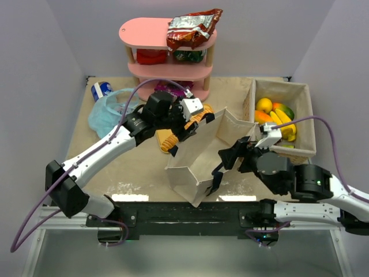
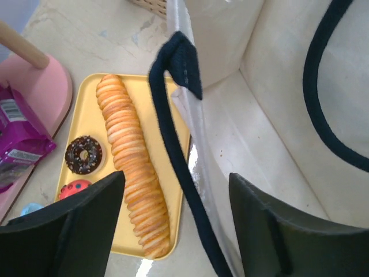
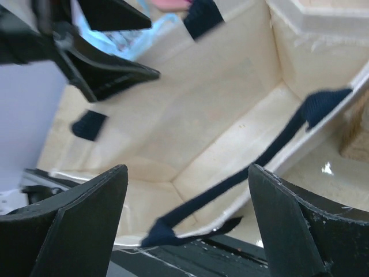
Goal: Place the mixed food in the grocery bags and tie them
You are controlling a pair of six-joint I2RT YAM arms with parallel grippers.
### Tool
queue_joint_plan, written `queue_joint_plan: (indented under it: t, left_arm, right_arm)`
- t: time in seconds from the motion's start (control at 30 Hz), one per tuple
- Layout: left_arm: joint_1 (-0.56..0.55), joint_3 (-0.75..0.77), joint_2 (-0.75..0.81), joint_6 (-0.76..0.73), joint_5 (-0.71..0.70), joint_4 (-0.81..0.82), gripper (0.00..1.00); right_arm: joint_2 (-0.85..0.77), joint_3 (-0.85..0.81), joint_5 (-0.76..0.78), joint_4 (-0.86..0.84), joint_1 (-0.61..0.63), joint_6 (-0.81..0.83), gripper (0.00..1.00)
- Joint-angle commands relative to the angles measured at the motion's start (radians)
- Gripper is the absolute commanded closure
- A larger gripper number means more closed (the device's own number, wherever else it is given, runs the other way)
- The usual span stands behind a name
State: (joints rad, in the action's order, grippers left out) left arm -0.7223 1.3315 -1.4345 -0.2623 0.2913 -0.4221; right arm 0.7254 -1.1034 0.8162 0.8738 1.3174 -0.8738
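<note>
Both claws spread wide, pinching nothing. My left claw (image 2: 176, 190) hangs over the stiff cream tote's (image 1: 202, 158) far rim, with a woven navy strap (image 2: 173, 144) running between the fingers. My right claw (image 3: 187, 173) gapes over the near rim. The glossy ring doughnut (image 2: 83, 154) sits on a yellow tray (image 2: 86, 109) beside the ridged loaf (image 2: 132, 167). The crinkly foil crisp bag (image 1: 193, 27) tops the pink shelf (image 1: 144, 32), and the bananas (image 1: 285, 124) are in the wicker basket (image 1: 305, 98). The thin blue bag (image 1: 106, 112) lies crumpled back left.

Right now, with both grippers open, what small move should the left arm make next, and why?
Probably shift the left gripper away to the back left: its jaws are open and empty, and the cream cloth bag beside it stands open.
</note>
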Motion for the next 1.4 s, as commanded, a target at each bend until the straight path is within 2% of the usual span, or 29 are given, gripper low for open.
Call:
queue_joint_plan:
  t: [0.0,0.1,0.2,0.23,0.3,0.33,0.37,0.43,0.47,0.57,0.6,0.73,0.77,0.97,1.17,1.37]
  left_arm:
    - [-0.002,0.048,0.106,-0.029,-0.076,0.06,0.07]
    - [0.024,0.07,0.155,-0.022,-0.153,0.12,0.0]
    - [0.11,0.142,0.137,0.034,-0.237,0.204,0.0]
    - [0.171,0.159,0.125,0.049,-0.244,0.259,0.0]
    - [0.231,0.214,0.073,0.074,-0.286,0.311,0.0]
    - [0.242,0.292,0.01,0.072,-0.288,0.318,0.0]
    - [0.254,0.34,-0.027,0.071,-0.288,0.309,0.0]
    - [0.287,0.464,-0.126,0.063,-0.241,0.296,0.0]
    - [0.296,0.5,-0.159,0.058,-0.216,0.295,0.0]
    - [0.34,0.625,-0.26,0.028,-0.077,0.283,0.0]
    - [0.366,0.655,-0.283,0.02,0.01,0.278,0.0]
    - [0.435,0.843,-0.436,0.014,0.179,0.227,0.0]
    - [0.454,0.866,-0.455,0.012,0.234,0.221,0.0]
    - [0.463,0.92,-0.54,-0.002,0.319,0.233,0.02]
    - [0.463,0.925,-0.612,0.072,0.341,0.321,0.08]
    - [0.462,0.922,-0.652,0.165,0.313,0.46,0.37]
  right_arm:
    - [0.009,-0.128,-0.058,-0.065,0.003,0.201,0.08]
    - [0.092,-0.238,-0.065,-0.017,0.002,0.237,0.01]
    - [0.182,-0.323,0.038,0.03,0.0,0.274,0.01]
    - [0.192,-0.331,0.066,0.021,-0.001,0.294,0.01]
    - [0.213,-0.349,0.029,-0.05,-0.046,0.369,0.01]
    - [0.221,-0.354,-0.062,-0.07,-0.076,0.39,0.01]
    - [0.23,-0.363,-0.116,-0.094,-0.169,0.409,0.01]
    - [0.256,-0.355,-0.266,-0.125,-0.263,0.456,0.01]
    - [0.265,-0.352,-0.279,-0.136,-0.314,0.469,0.01]
    - [0.282,-0.348,-0.302,-0.159,-0.334,0.501,0.01]
    - [0.289,-0.348,-0.313,-0.162,-0.342,0.509,0.01]
    - [0.331,-0.363,-0.399,-0.165,-0.397,0.539,0.01]
    - [0.336,-0.369,-0.422,-0.167,-0.4,0.544,0.01]
    - [0.345,-0.343,-0.456,-0.177,-0.408,0.533,0.01]
    - [0.318,-0.311,-0.465,-0.182,-0.408,0.504,0.01]
    - [0.286,-0.296,-0.45,-0.157,-0.408,0.473,0.01]
